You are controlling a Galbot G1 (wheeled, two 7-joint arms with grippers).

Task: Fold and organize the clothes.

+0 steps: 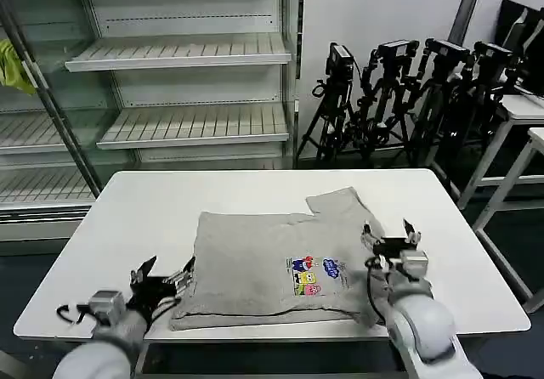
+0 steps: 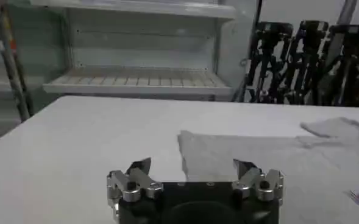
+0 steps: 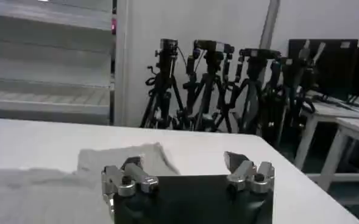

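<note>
While the T-shirt (image 1: 272, 264) lies partly folded on the table (image 1: 127, 217), both wrist views show the left gripper (image 2: 191, 170) and right gripper (image 3: 185, 163) wide open, empty; a shallow pinch might drag layers apart.

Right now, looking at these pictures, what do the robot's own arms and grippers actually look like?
Both arms are smooth, rounded shells in pale grey-white. Each ends in a black block carrying two silvery metal knuckles with dark pointed fingertips. The left gripper has a thin black cable looping beside its silver wrist; the right gripper has a black cable curving along its wrist. I can read no markings on either.
</note>
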